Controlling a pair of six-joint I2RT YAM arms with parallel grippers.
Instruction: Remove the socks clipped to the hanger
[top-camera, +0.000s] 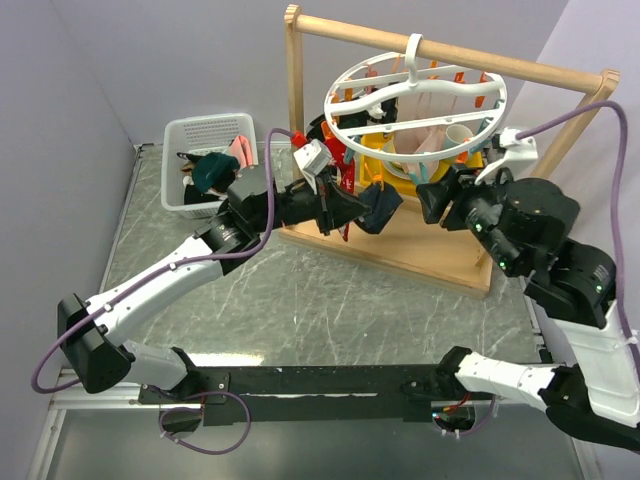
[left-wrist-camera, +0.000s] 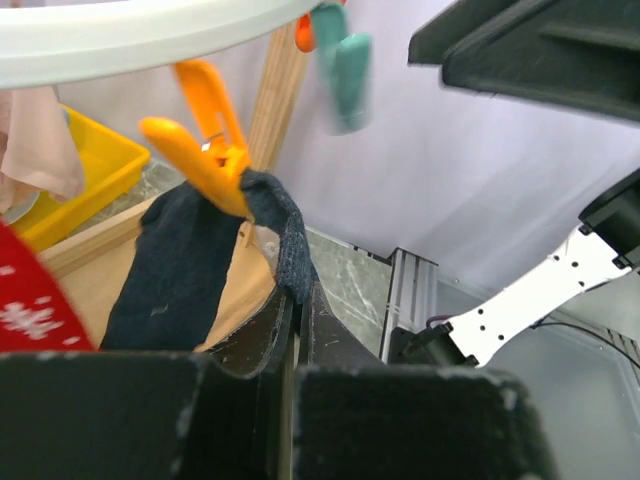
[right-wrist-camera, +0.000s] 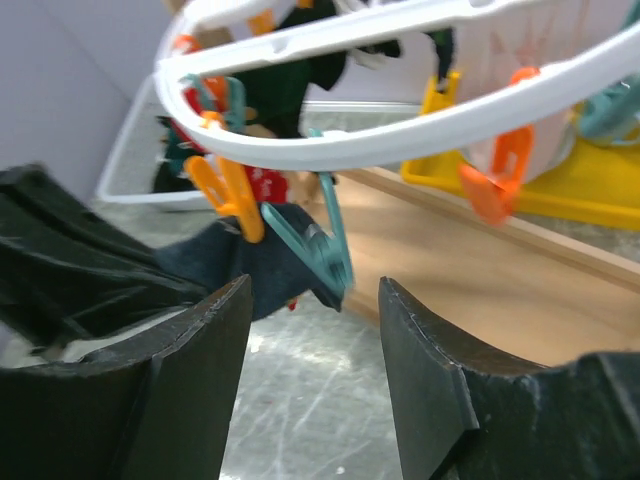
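The left gripper (left-wrist-camera: 296, 310) is pinched tight on the edge of a dark sock (left-wrist-camera: 170, 270). The sock hangs just above it from an orange clip (left-wrist-camera: 210, 160) under the hanger (left-wrist-camera: 120, 40). It looks light, limp and stretchy, so a hold close to the clip should suit. Opposite, the right gripper (right-wrist-camera: 314, 330) stands parted and empty.

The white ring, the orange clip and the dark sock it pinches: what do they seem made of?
White ring: probably moulded plastic, smooth with a soft sheen. Orange clip: glossy plastic too, apparently with a small metal spring glinting at its hinge. Dark sock: soft knitted fabric, matt and slightly fuzzy, sagging in folds.
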